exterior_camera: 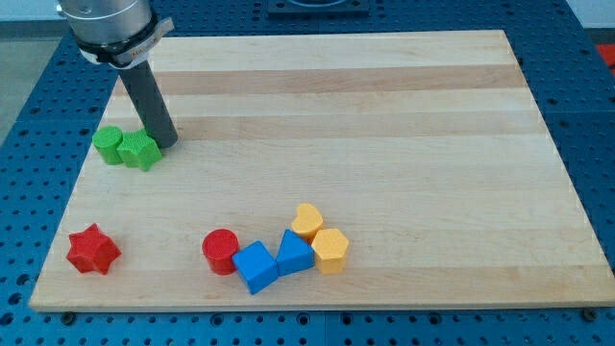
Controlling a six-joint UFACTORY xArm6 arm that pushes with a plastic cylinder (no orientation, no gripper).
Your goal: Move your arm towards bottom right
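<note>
Camera view: my tip sits upper left on the board, just right of the green blocks, no gripper to report, so the bottom-right move looks barely begun, nearly whole board left.

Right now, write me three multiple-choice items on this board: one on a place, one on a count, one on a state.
1. Where does my tip stand?
A. right beside the green blocks
B. among the blue blocks
C. at the view's bottom right

2. How many red blocks are on the board?
A. one
B. two
C. four

3. How do the two blue blocks lie?
A. stacked
B. far apart
C. side by side, touching

Answers:
1 A, the rod ends just right of the green star and green cylinder.
2 B, a red star and a red cylinder.
3 C, the blue cube meets the blue triangle.
</note>
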